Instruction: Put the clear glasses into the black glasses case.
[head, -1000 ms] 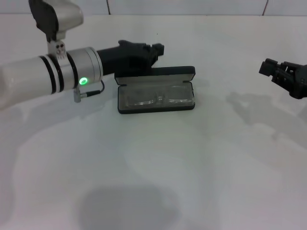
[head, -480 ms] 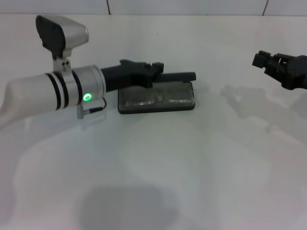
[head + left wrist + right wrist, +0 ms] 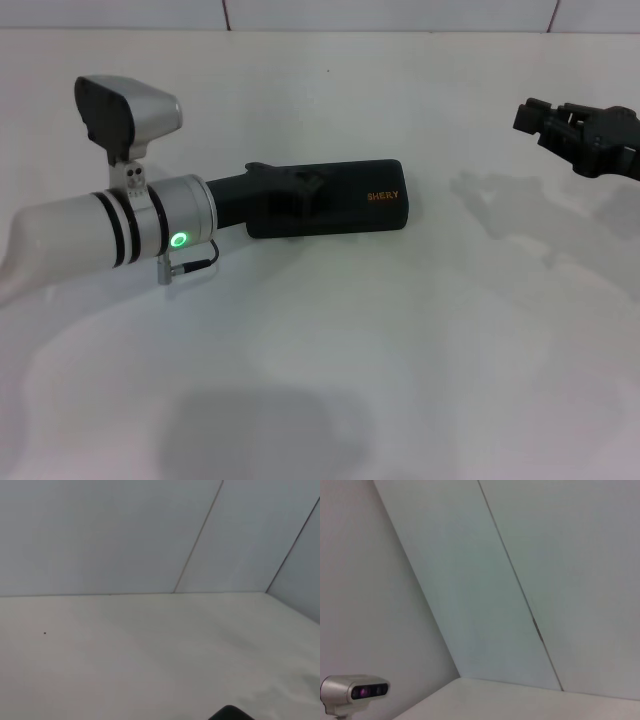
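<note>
Across the left half of the head view the left arm reaches in, its left gripper [image 3: 300,192] pressed flat on the lid of the black glasses case [image 3: 345,200], which lies shut at centre frame; I cannot tell its finger spacing. At the upper right the right gripper [image 3: 535,118] hangs idle, spacing also unclear. No clear glasses show; presumably inside. Rigid, smooth case: grasp by its long edges

A plain white table [image 3: 400,350] is seen under everything, backed by a pale panelled wall [image 3: 125,535] with seams.
</note>
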Available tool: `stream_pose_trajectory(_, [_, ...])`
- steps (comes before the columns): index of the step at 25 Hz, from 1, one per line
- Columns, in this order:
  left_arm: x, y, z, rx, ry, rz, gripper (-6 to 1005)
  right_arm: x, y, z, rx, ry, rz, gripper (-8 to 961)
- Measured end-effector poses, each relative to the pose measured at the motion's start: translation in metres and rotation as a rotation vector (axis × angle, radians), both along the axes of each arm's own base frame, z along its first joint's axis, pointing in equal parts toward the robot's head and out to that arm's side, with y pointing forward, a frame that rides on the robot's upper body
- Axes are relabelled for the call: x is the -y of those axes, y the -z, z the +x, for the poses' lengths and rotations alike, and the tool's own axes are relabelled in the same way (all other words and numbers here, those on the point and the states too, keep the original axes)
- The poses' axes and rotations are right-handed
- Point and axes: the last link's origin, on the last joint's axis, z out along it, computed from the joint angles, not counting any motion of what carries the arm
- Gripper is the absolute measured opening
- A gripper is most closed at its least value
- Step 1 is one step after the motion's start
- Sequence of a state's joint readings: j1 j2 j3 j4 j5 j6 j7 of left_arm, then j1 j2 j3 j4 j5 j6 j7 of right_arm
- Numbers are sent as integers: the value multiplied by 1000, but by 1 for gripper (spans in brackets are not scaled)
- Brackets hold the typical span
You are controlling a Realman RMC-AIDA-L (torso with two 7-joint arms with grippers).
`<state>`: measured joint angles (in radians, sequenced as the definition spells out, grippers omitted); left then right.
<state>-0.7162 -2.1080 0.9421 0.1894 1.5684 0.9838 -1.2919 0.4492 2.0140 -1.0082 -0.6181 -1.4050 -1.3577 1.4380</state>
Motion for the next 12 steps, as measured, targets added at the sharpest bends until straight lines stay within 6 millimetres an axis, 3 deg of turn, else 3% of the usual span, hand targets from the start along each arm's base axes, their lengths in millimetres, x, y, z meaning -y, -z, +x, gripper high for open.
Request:
stream_pose_trajectory(4, [4,-9,11,79,68,-14,50,-1,0,-1,3,-6,5,148])
stream_pose_trajectory(7, [16,-34,28,183,251,-6,50,-1,-1,-2,7,-14,8,148])
stream_pose_trajectory(12, [39,-65,31,281,431,70,51,0,-3,-1,11,-21,16,149])
